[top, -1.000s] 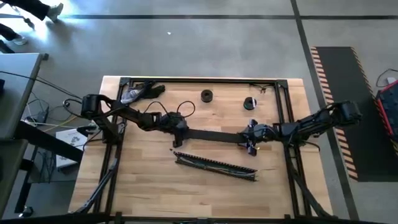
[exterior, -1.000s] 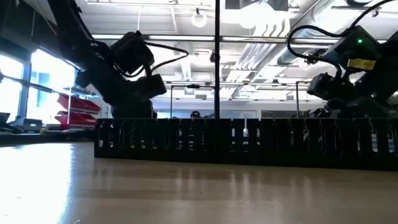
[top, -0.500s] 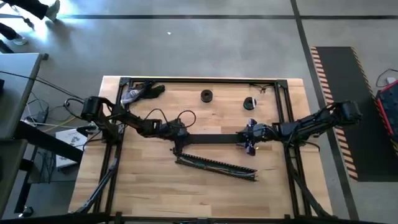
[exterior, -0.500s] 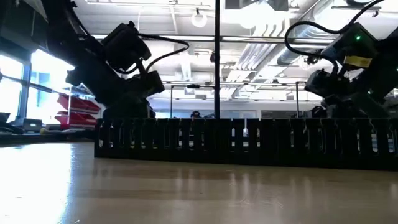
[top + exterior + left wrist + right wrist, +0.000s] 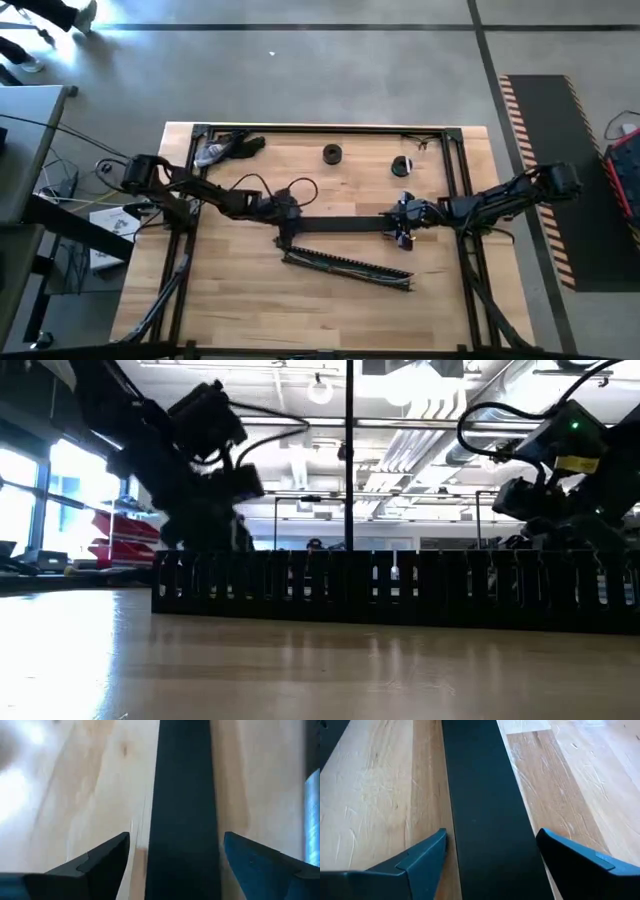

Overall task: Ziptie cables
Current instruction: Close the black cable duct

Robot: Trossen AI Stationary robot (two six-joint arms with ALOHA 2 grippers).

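While both grippers' fingers straddle flat black strip [image 5: 340, 222], left gripper [image 5: 175, 852] apart, right gripper [image 5: 492, 847] apart; no legible writing.

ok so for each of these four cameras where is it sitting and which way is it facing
High: above the table, looking straight down; both arms show.
Low: at table-top height, looking level across; slotted channel in front, arms behind.
Left wrist: on the left arm, looking past its open fingers at a flat black bar.
Right wrist: likewise, fingers open.
Shared: both wrist views show the flat black bar.

Black flat bar [image 5: 340, 221]; black slotted channel [image 5: 347, 266]; pale wood table [image 5: 250, 300]; hazard-striped mat [image 5: 520, 110].
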